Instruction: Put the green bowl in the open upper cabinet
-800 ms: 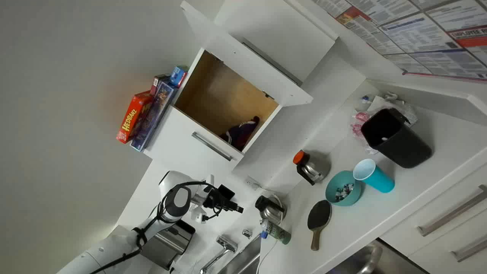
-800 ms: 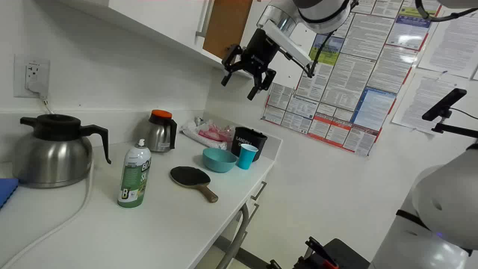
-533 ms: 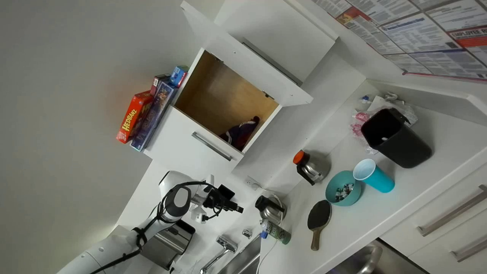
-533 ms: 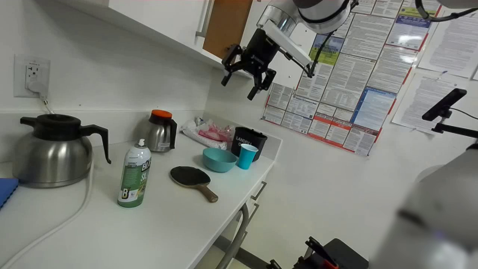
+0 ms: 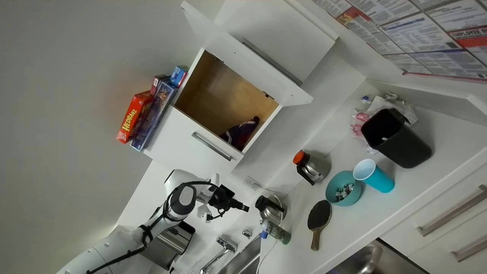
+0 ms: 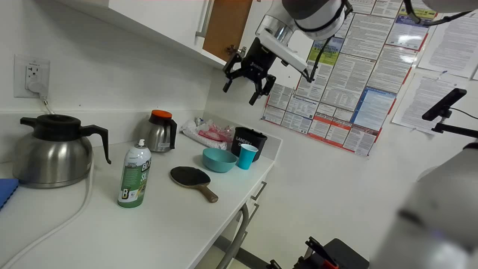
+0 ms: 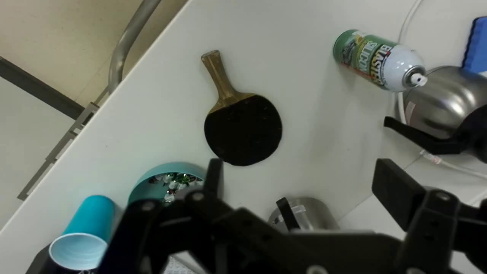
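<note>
The green bowl (image 5: 338,179) stands upright on the white counter with small shiny wrapped pieces inside. It also shows in an exterior view (image 6: 219,160) and, partly hidden behind a gripper finger, at the lower left of the wrist view (image 7: 171,168). The open upper cabinet (image 5: 228,89) has a brown wooden interior, a raised door and a dark cloth item inside. Only part of its wood shows in an exterior view (image 6: 228,28). My gripper (image 6: 239,94) is open and empty, high above the counter and apart from the bowl. Its spread fingers frame the wrist view (image 7: 299,166).
A light blue cup (image 6: 247,156) and a black bin (image 5: 397,139) stand beside the bowl. A paddle (image 7: 243,129), a spray can (image 6: 135,175), an orange-lidded flask (image 6: 158,130) and a large steel pot (image 6: 56,153) are on the counter. Game boxes (image 5: 133,118) lie on the cabinets.
The arm and gripper have shifted slightly, a little to the right in an exterior view and slightly lower. The gripper stays open. The bowl and cabinet have not moved.
</note>
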Action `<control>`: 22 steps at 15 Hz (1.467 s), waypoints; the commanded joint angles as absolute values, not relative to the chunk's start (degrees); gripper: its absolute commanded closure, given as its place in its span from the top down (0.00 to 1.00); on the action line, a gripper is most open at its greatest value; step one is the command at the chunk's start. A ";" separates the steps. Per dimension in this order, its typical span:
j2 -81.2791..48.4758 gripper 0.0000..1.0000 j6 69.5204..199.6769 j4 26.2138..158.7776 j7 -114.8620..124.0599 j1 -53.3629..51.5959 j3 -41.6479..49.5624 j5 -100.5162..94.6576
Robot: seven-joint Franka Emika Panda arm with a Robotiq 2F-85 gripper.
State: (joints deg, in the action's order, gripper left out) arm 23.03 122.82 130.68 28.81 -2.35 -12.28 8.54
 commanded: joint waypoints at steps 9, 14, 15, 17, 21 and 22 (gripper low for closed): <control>4.92 1.00 154.43 138.90 66.79 9.94 -12.55 -15.22; 1.60 1.00 154.70 138.72 77.41 6.95 -6.78 -25.30; 0.80 1.00 154.71 138.71 79.30 6.93 -6.54 -26.50; 0.13 1.00 154.73 138.59 80.10 6.75 -6.51 -26.67; -2.15 1.00 154.08 135.96 80.05 5.88 -4.80 -25.33; -4.14 1.00 154.80 134.51 79.95 5.53 -3.55 -24.20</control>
State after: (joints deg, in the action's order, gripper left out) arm -0.16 154.82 138.31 80.35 7.54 -6.94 -26.51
